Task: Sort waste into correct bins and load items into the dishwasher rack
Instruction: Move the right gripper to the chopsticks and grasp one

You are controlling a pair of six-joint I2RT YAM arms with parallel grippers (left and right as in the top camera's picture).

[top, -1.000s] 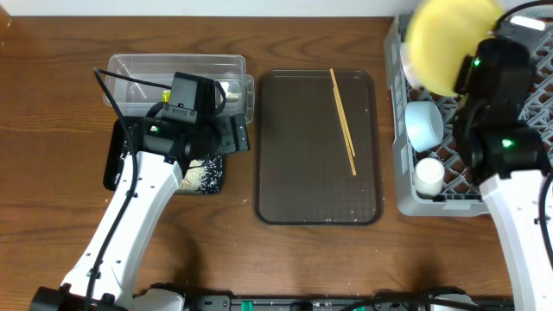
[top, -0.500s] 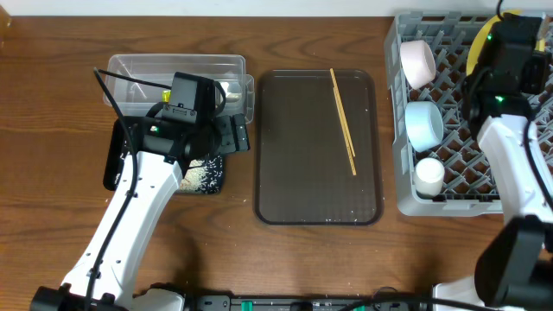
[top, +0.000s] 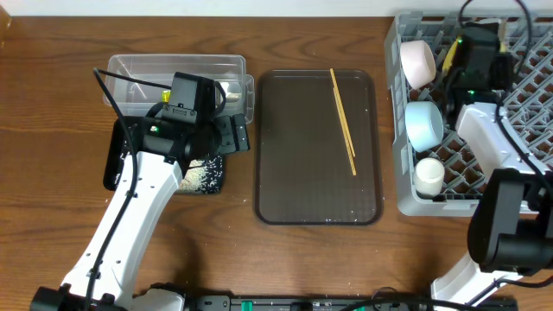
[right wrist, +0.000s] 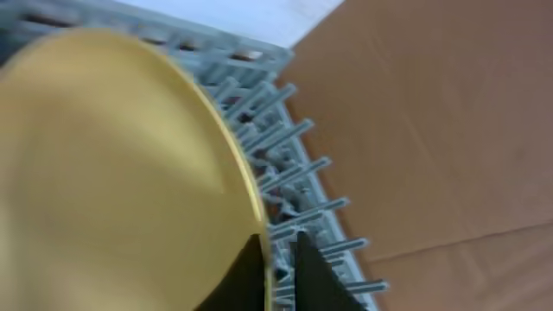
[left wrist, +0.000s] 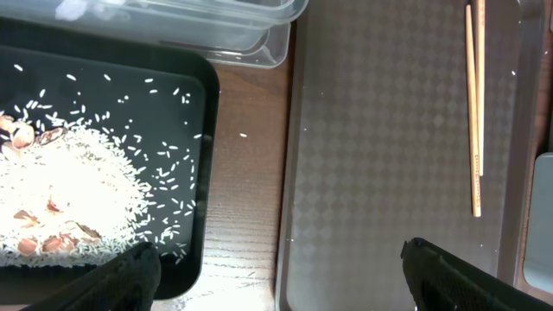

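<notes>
Judging by the rack (top: 536, 95) holding pink bowl (top: 417, 62), blue bowl (top: 423, 123), cup (top: 429, 175) and yellow plate (right wrist: 112, 173), only chopsticks (top: 343, 108) are left; left jaws gape empty, right jaws straddle the plate, grip unclear.

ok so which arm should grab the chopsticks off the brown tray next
Probably left: the left gripper is open and empty, with the chopsticks in its wrist view. The right gripper straddles the yellow plate rim at the rack.
</notes>
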